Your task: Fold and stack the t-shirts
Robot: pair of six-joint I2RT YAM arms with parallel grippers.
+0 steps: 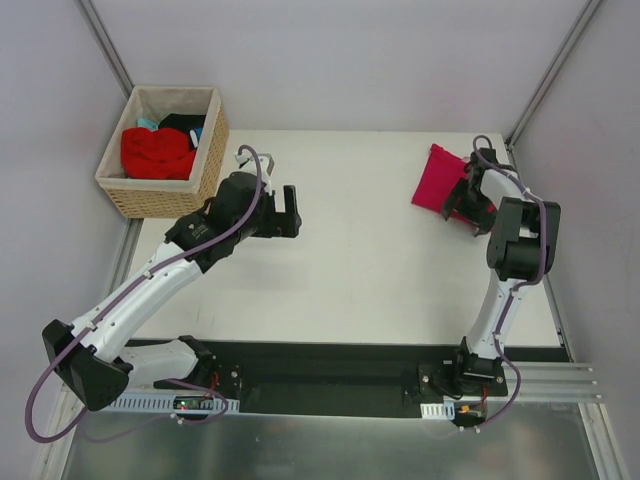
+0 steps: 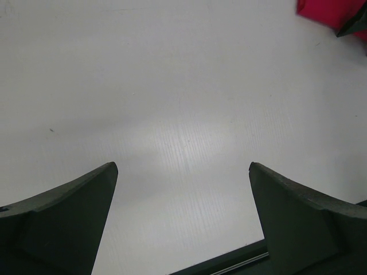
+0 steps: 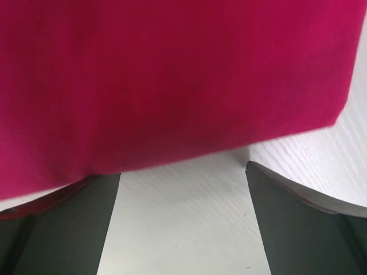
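Note:
A magenta-pink t-shirt (image 1: 438, 177) lies folded flat at the back right of the table. My right gripper (image 1: 458, 203) stands open at its near edge. In the right wrist view the cloth (image 3: 172, 80) fills the top, and bare table shows in my right gripper (image 3: 183, 172); the left fingertip (image 3: 106, 183) reaches the hem. The red t-shirt (image 1: 157, 152) sits bunched in the wicker basket (image 1: 150, 200). My left gripper (image 1: 292, 212) hangs open and empty over bare table at left centre, seen in its own view (image 2: 183, 172) with the pink shirt (image 2: 327, 11) far off.
The basket at the back left also holds black and blue cloth (image 1: 190, 127). Grey walls close in the table on the left, back and right. A black rail (image 1: 330, 375) with the arm bases runs along the near edge.

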